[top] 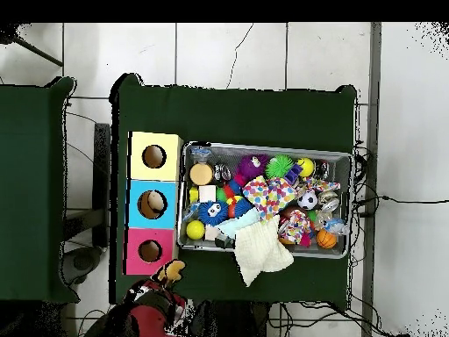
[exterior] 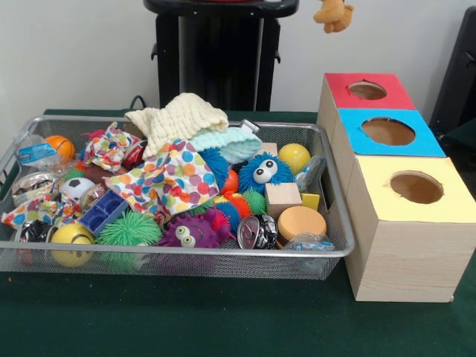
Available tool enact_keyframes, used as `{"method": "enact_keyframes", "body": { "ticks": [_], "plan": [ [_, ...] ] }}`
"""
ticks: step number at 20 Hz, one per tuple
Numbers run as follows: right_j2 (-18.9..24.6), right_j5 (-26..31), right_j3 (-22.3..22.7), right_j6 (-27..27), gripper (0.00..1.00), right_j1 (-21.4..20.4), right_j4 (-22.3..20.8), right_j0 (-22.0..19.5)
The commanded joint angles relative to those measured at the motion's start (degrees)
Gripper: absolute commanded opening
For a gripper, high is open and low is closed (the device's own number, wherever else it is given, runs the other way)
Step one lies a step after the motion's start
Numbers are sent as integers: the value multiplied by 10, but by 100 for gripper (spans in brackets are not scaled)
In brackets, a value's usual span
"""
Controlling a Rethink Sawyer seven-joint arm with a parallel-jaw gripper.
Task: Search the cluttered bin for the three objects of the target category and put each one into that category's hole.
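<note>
Gripper (top: 172, 273), seemingly closed on a plush toy (exterior: 332, 14), hangs beside the red box (exterior: 366, 91), short of its hole (exterior: 367, 91)

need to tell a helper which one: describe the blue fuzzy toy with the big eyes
Look in the wire bin left of the three boxes. Toward its right end, just left of the yellow ball, sits the blue fuzzy toy. It alone is blue with two big white eyes; the purple one has smaller eyes.
</note>
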Motion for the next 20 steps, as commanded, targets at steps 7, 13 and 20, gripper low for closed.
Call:
{"method": "enact_keyframes", "body": {
  "ticks": [7, 13, 20],
  "plan": [
    [41, 65, -65, 105, 0, 53, 13, -33],
    [40, 66, -70, 102, 0, 57, 14, -35],
    [39, 66, -76, 106, 0, 64, 14, -31]
  ]
}}
